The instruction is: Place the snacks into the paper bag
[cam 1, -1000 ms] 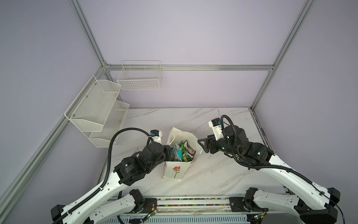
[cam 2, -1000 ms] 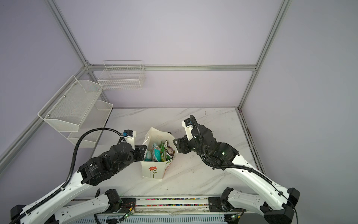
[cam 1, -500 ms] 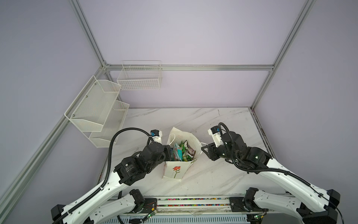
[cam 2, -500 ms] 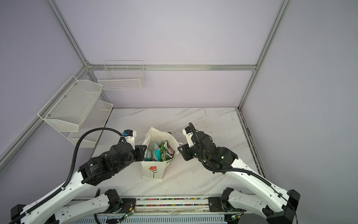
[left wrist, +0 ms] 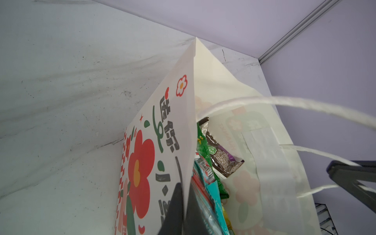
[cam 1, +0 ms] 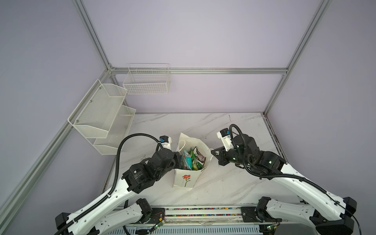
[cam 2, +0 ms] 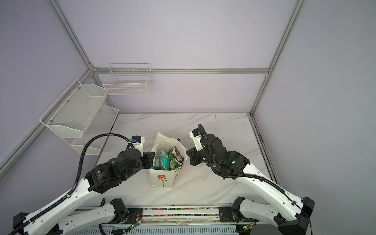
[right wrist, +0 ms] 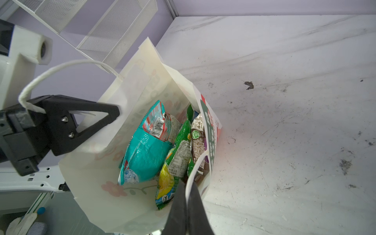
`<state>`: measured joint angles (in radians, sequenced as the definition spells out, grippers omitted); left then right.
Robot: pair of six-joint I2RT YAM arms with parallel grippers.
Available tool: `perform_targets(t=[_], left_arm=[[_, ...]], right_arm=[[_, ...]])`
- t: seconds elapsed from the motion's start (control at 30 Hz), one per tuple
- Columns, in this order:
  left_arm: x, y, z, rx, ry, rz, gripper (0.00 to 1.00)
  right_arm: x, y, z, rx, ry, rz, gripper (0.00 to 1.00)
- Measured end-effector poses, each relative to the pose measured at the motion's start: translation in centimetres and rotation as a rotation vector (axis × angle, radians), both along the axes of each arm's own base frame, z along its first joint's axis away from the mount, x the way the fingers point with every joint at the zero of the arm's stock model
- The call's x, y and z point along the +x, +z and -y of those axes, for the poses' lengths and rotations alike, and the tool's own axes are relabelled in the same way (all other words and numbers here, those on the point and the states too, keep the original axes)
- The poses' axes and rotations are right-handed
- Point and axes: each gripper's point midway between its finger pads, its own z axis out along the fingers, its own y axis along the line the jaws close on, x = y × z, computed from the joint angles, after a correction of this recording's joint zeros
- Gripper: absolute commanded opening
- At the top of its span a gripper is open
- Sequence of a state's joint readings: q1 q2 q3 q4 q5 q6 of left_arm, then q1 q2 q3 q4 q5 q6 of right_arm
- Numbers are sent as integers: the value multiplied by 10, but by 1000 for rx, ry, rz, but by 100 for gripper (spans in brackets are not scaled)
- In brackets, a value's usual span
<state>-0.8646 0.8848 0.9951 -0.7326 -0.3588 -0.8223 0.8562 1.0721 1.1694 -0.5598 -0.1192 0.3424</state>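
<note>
- The left arm [cam 1: 114, 195] comes in from the near left corner of the worktop [cam 1: 234, 183]. Its forearm rises to a bent wrist that points across toward the middle.
- The left hand [cam 1: 179, 160] meets the left wall of the paper bag [cam 1: 186, 179] at the rim. In the left wrist view its two dark fingers [left wrist: 175, 205] are pressed together with the printed wall between them, one outside and one inside. It is pinching that wall.
- The right arm [cam 1: 295, 183] mirrors this from the near right corner, with its wrist turned to point left. The right hand [cam 2: 188, 157] sits at the bag's right wall.
- In the right wrist view the right hand's fingers [right wrist: 177, 205] are pressed together over the rim of that wall. A white cord handle [right wrist: 193, 169] runs down between them, so the hand is pinching the handle there.
- The bag stands upright on the worktop between the two hands, about midway across and toward the near edge. Its long axis is vertical and its mouth faces up, spread wide from hand to hand. The face with the red flower is turned toward the near edge.
- The snacks [cam 1: 191, 160] are inside the bag, standing on end side by side with their top edges showing in the mouth. A teal packet [right wrist: 146, 154] is nearest the left hand's wall, a green packet [right wrist: 180, 150] is in the middle, and a brown packet [right wrist: 198, 142] lies against the right hand's wall.
- The other cord handle [right wrist: 61, 65] loops out of the bag and drapes over the left hand.
- The wire baskets [cam 1: 146, 81] hang on the walls, well apart from the bag.
</note>
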Motion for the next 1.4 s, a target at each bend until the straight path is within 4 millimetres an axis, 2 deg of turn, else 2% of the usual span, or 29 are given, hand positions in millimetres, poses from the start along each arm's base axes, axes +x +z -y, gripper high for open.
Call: perform_targets(t=[0.23,0.73,1.0,1.4], left_arm=[[10,-10,13,41,-16,-15,0],[27,-6,40,84,-75,-18,0],[34,-5,48,123,-97,-4,0],[52,17,66,132,-116,38,0]], right_arm=[[10,24,-7,2,5,56,0],[31,28,-8,-59,-58,97,0],[41,31,-7,-80,-93,113,0],[60,42,-6,-102,-136,144,0]])
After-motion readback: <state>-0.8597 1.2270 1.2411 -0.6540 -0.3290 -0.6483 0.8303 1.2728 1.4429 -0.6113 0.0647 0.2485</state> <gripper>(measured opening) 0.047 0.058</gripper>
